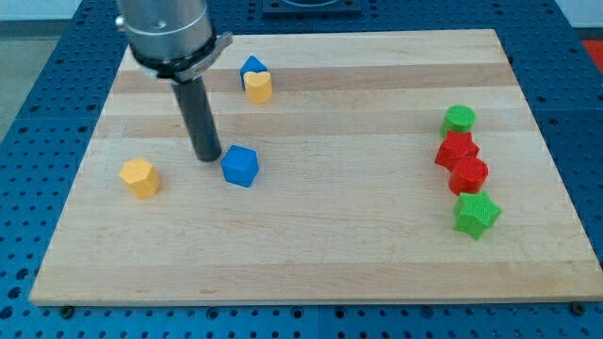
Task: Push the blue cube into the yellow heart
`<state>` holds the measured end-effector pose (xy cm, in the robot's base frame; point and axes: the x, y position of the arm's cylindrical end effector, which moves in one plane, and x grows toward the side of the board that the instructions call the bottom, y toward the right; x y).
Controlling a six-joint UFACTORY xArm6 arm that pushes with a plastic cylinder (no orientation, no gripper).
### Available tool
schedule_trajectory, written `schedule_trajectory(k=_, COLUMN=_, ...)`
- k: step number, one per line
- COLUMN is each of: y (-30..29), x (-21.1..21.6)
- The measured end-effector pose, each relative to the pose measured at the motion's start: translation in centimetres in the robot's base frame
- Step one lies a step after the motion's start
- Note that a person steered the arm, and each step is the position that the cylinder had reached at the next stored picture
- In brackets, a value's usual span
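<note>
The blue cube [240, 167] lies on the wooden board [320, 235], left of centre. My tip [208, 156] stands just to the view's left of it, almost touching its upper left side. The yellow heart [258, 87] sits toward the view's top, above the cube, with a small blue block [252, 67] pressed against its top left.
A yellow hexagonal block [140, 177] lies at the view's left of my tip. At the view's right a column holds a green round block [460, 120], two red blocks [456, 149] [469, 174] and a green star [476, 215].
</note>
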<state>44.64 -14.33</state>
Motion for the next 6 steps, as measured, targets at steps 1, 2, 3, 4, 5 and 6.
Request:
schedule_trajectory(k=1, y=-0.8, x=1.9)
schedule_trajectory(k=2, y=-0.4, x=6.2)
schedule_trajectory(k=3, y=4.0, x=6.5)
schedule_trajectory(k=4, y=4.8, x=2.7)
schedule_trajectory(k=5, y=4.8, x=-1.9)
schedule_trajectory(k=6, y=4.8, x=-6.6)
